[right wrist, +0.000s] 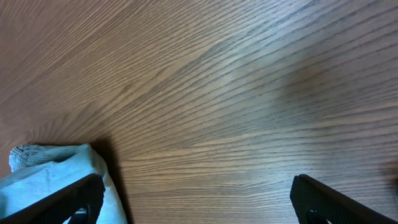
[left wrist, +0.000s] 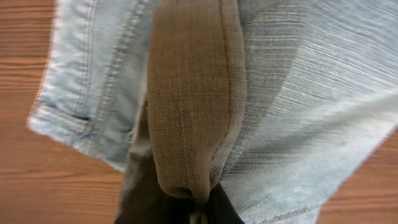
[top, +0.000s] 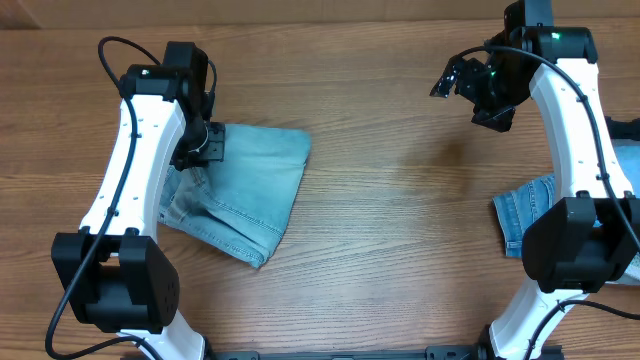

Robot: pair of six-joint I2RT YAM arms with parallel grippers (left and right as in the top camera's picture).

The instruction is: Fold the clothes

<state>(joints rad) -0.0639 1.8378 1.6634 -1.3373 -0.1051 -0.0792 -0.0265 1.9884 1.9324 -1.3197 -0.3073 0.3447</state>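
Observation:
A pair of light-blue denim shorts (top: 255, 185) lies folded on the left of the wooden table. My left gripper (top: 205, 145) is at its upper left edge, shut on the fabric. In the left wrist view the denim shorts (left wrist: 298, 93) and a brown fabric fold (left wrist: 193, 93) run into the left gripper's closed jaws (left wrist: 199, 214). My right gripper (top: 470, 85) is open and empty above bare table at the far right. In the right wrist view the right gripper's fingers (right wrist: 199, 208) stand wide apart, with an edge of denim (right wrist: 50, 174) at the lower left.
More blue denim clothes (top: 525, 215) lie at the right edge, partly hidden by the right arm. A light-blue patch (top: 625, 130) shows at the far right. Bare wooden table (top: 400, 200) lies between the two arms.

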